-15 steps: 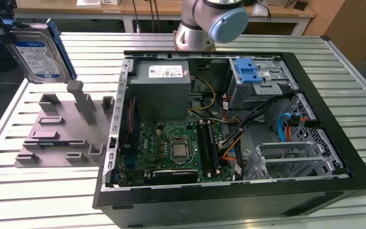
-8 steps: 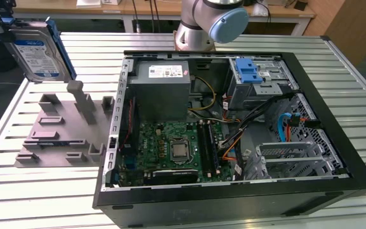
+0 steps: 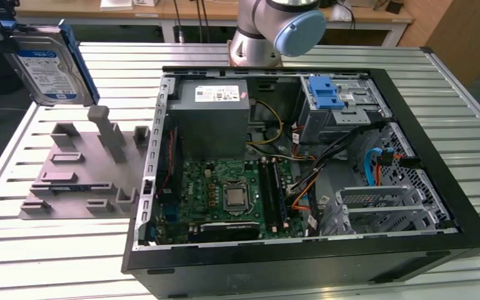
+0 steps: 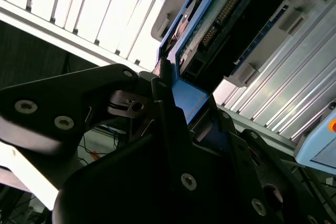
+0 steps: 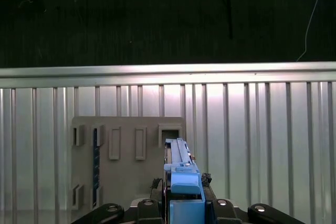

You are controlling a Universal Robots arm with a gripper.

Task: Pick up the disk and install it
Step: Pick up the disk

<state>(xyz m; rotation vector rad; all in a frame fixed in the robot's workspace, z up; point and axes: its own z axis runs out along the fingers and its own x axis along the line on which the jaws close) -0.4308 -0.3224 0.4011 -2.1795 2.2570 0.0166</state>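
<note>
Disk (image 3: 52,62): flat rectangular drive, silver metal body, white-and-blue label, blue plastic carrier frame along its edges; held in the air above the far end of the grey stand (image 3: 85,169), standing nearly on edge and touching nothing below. In the first wrist view the disk (image 5: 181,166) shows edge-on as a narrow blue strip over the stand (image 5: 126,161); in the second wrist view its underside (image 4: 231,19) shows a circuit board and a connector row. Tool (image 3: 7,34): black, angular, screw-studded links, clamped on the blue frame at the disk's upper end, seen closed on it in both wrist views (image 4: 181,103) (image 5: 186,203). Stand: matte grey plastic plate with upright posts and rectangular slots, lying flat. Computer case (image 3: 440,206): black, side panel off, just beside the stand, holding a green motherboard (image 3: 227,194), a grey power supply (image 3: 215,109), loose cables and a metal drive bay topped by a blue latch piece (image 3: 324,94). Table (image 3: 57,250): pale ribbed metal slats under stand and case. Robot arm (image 3: 277,25): grey, blue-capped joint, behind the far edge of the case.
</note>
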